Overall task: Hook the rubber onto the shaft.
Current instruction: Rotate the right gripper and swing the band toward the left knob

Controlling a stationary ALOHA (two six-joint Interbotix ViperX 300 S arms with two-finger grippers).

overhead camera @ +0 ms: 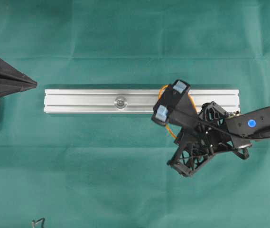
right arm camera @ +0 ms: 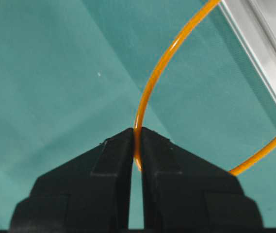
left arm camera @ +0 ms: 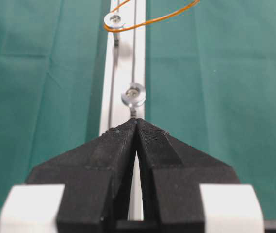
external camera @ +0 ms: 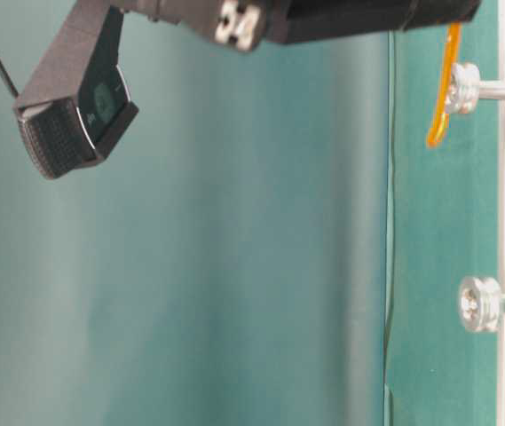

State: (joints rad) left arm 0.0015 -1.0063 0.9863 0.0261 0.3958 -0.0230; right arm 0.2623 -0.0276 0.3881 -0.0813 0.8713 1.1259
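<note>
At the left edge of the overhead view the left hand (overhead camera: pixel 30 84) is parked clear of the rail, jaws pressed together and nothing held. Its wrist view confirms the jaws meet at the tips, in line with the silver rail (overhead camera: pixel 78 101).

Along the rail, a first shaft (overhead camera: pixel 120 101) stands bare near the centre. A second shaft (left arm camera: pixel 113 20) is seen further right; in the table-level view the rubber (right arm camera: pixel 150 87) is seen lying against its head, so one end appears caught there, though full seating cannot be confirmed.

At right of centre the right hand (overhead camera: pixel 172 102) is positioned with its fingers over the cloth in front of the rail, jaws clamped on the rubber; the right wrist view shows the band pinched between the tips, the loop arching to the upper right.

Judgement: the step in hand appears to be carrying the free end toward the bare shaft. The pinch should be kept firm, the loop held open and level above the shaft head, then lowered over it before release; slack or twist could let the band snap off.

The bench (overhead camera: pixel 125 180) is covered with a creased green cloth. No more of the room is visible.
</note>
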